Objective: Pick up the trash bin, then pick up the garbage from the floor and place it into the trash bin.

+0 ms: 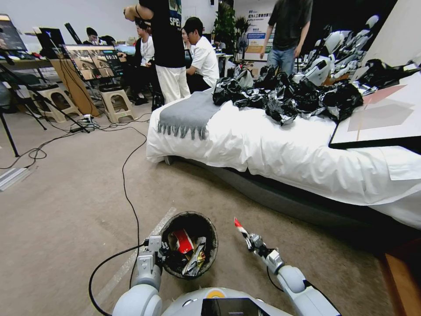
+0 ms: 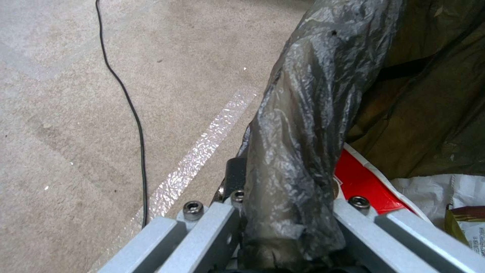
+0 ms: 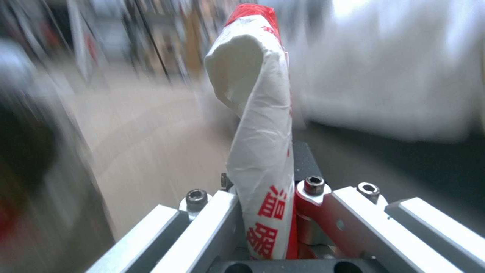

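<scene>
Although the right wrist view is blurred, the right gripper (image 1: pixel 245 236) seems clamped on a red-and-white wrapper (image 3: pixel 263 113) just beside the trash bin (image 1: pixel 189 250); the left gripper (image 1: pixel 163 251) pinches its rim above open floor (image 1: pixel 66 210).

Beige floor (image 1: pixel 66 206), black cable (image 1: pixel 125 184) trailing; white-sheeted bed (image 1: pixel 272 145), grey throw (image 1: pixel 188 114), plastic stools (image 1: pixel 116 103).

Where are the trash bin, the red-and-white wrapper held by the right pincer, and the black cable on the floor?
trash bin (image 1: pixel 210 228): head view, bag-covered rim.
red-and-white wrapper (image 3: pixel 260 125): right wrist view, white middle fold.
black cable (image 2: pixel 136 121): left wrist view, middle of its run.
</scene>
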Controlling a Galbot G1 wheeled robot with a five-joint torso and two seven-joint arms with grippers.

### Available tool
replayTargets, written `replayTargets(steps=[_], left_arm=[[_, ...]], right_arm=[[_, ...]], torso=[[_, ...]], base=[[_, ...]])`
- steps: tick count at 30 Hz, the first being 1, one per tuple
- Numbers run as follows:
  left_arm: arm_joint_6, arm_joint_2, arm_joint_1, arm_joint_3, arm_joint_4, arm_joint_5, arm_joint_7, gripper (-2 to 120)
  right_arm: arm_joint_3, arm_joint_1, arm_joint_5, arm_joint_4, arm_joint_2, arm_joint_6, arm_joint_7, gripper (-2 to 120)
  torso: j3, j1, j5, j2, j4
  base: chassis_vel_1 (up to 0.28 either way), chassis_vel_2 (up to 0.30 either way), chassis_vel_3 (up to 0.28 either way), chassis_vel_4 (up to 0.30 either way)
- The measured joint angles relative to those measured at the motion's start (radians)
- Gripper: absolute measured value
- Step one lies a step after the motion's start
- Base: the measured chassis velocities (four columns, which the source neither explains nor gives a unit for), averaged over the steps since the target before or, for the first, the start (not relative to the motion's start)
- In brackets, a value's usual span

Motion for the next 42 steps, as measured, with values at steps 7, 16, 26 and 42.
replayTargets(steps=[7,16,26,42], left_arm=[[0.000,-0.001,-0.002,0.002,0.000,0.000,0.002,0],[0.000,-0.002,-0.007,0.008,0.002,-0.001,0.004,0],[0.003,-0.007,-0.009,0.011,0.004,0.002,0.004,0],[0.002,-0.006,0.011,0.023,-0.008,0.009,0.005,0]], right_arm=[[-0.049,0.006,0.087,0.147,-0.047,-0.008,-0.088,0],[-0.240,0.021,0.111,0.244,-0.129,-0.066,-0.135,0],[-0.373,0.052,0.045,0.112,-0.117,-0.064,-0.122,0],[-0.368,0.085,0.025,-0.042,-0.058,-0.029,-0.116,0]], torso=[[0.000,0.000,0.0001,0.000,0.0000],[0.000,0.000,0.0002,0.000,-0.0002],[0.000,0.000,0.0001,0.000,-0.0001],[0.000,0.000,0.0001,0.000,-0.0001]], base=[[0.000,0.000,0.000,0.000],[0.000,0.000,0.000,0.000],[0.000,0.000,0.000,0.000],[0.000,0.000,0.000,0.000]])
